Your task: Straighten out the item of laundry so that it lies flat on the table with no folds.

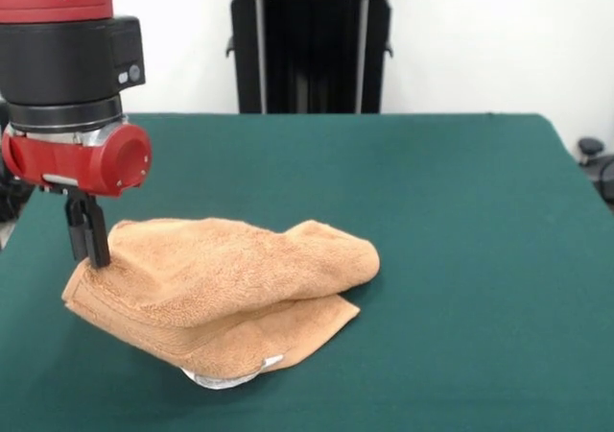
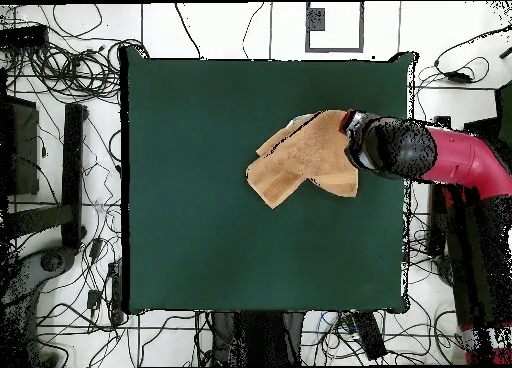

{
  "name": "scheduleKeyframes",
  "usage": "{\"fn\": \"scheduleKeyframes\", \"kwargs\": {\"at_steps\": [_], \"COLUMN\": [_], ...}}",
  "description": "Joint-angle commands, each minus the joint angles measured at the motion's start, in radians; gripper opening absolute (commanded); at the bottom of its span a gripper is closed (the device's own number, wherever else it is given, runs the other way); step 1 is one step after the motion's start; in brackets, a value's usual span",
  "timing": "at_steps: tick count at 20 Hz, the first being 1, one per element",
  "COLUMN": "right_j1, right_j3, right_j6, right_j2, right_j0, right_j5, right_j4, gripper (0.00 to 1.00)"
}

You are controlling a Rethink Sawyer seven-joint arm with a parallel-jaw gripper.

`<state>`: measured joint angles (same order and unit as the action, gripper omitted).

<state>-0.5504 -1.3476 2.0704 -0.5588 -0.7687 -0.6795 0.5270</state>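
Note:
The light orange-tan towel (image 1: 225,283) lies folded over itself and bunched on the dark green table (image 1: 460,211), left of centre in the front view. A small white tag (image 1: 230,376) pokes out under its near edge. My gripper (image 1: 88,252) comes down at the towel's left end, with its dark fingers together and pinching the towel's upper edge there. In the overhead view the towel (image 2: 300,159) sits near the table's (image 2: 200,234) right side. The arm's wrist (image 2: 390,149) covers the towel's right end and hides the gripper.
The black pedestal (image 1: 312,38) stands behind the table's far edge. The table's left edge (image 1: 24,230) is close to the gripper in the front view. Cables (image 2: 60,64) and stands lie on the floor around the table.

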Motion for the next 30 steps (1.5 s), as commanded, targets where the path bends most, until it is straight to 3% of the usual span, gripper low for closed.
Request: {"fn": "scheduleKeyframes", "kwargs": {"at_steps": [1, 10, 18, 22, 30], "right_j1": [-0.021, -0.116, -0.168, -0.164, -0.144], "right_j3": [-0.138, -0.194, -0.273, -0.311, -0.294], "right_j6": [-0.213, -0.22, -0.32, -0.352, -0.339], "right_j2": [-0.049, -0.059, -0.135, -0.183, -0.217], "right_j0": [0.041, 0.033, -0.033, -0.073, -0.083], "right_j5": [-0.125, -0.164, -0.119, -0.042, -0.044], "right_j4": [-0.002, -0.024, -0.025, 0.01, 0.049], "gripper": [0.0, 0.0, 0.0, 0.0, 0.0]}}
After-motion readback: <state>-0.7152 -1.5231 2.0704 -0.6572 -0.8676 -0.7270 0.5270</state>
